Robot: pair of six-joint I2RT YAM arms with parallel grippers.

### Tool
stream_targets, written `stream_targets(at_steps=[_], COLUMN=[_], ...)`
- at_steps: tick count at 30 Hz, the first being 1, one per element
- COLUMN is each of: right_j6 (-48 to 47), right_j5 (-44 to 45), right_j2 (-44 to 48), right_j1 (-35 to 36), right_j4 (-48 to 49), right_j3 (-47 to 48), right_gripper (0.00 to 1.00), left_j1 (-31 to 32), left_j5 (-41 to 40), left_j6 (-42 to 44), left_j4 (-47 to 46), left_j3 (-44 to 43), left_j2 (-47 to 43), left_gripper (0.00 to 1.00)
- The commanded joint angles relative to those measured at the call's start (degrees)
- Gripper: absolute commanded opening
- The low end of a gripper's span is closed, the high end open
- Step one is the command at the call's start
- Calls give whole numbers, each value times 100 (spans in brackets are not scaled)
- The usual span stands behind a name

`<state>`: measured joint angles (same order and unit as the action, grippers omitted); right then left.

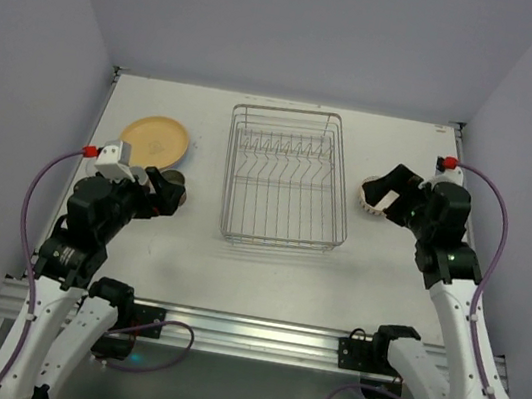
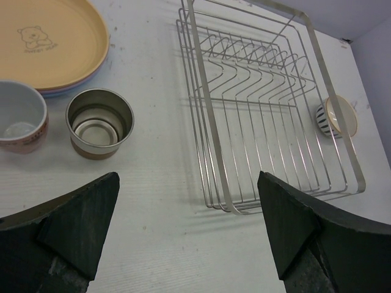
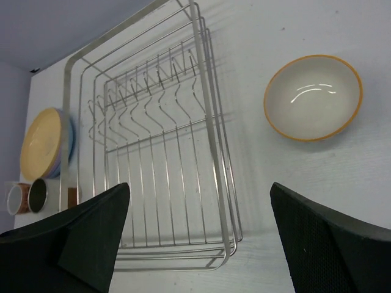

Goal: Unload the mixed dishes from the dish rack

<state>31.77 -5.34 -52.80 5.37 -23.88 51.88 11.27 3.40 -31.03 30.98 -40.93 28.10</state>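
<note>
In the top view, one dish rack [image 1: 290,178] is standing in the middle, carrying nothing; one yellow-orange plate [image 1: 154,138] is lying to its left; the left gripper [image 1: 173,195] is hovering near that plate; the right gripper [image 1: 381,191] is covering most of one bowl [image 1: 370,208] right of the rack.

In the left wrist view, the left gripper [image 2: 188,201] is gaping wide and empty; the plate [image 2: 46,36] is showing a bear print with writing too small to read, and a purple rim is peeking out beneath it; one pink mug [image 2: 21,116] is being cut off at the edge, beside one brown-and-cream cup [image 2: 99,122].

In the right wrist view, the right gripper [image 3: 200,207] is likewise spread, grasping nothing; the orange-rimmed bowl [image 3: 313,97] is resting apart from the rack [image 3: 159,140].
</note>
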Motion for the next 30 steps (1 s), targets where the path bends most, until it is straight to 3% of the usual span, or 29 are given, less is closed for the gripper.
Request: stream_targets(at_steps=[1,7,14,27,30], right_j6=[-311,-575,-549,-523,-496], right_j5=[-597,-924,-2514,-2928,-2595], right_j2=[584,911,1324,1509,1483], right_j1=[78,210,219,210,219], right_j4=[330,375,1341,1509,1404], right_j3=[-327,-547,-1284,-1356,-1356], right_gripper=[99,99,99,99,99], left_j1=[-46,-46,-46,-46,-46], left_j5=[-94,82,635,12,3], left_j6=[421,1045,1204,1011,993], left_j4=[136,-22,-724,-655,-646], left_j3=[-275,-443,145,349,375], left_j2=[20,117,-261,-586,-569], left_gripper=[100,100,100,100,100])
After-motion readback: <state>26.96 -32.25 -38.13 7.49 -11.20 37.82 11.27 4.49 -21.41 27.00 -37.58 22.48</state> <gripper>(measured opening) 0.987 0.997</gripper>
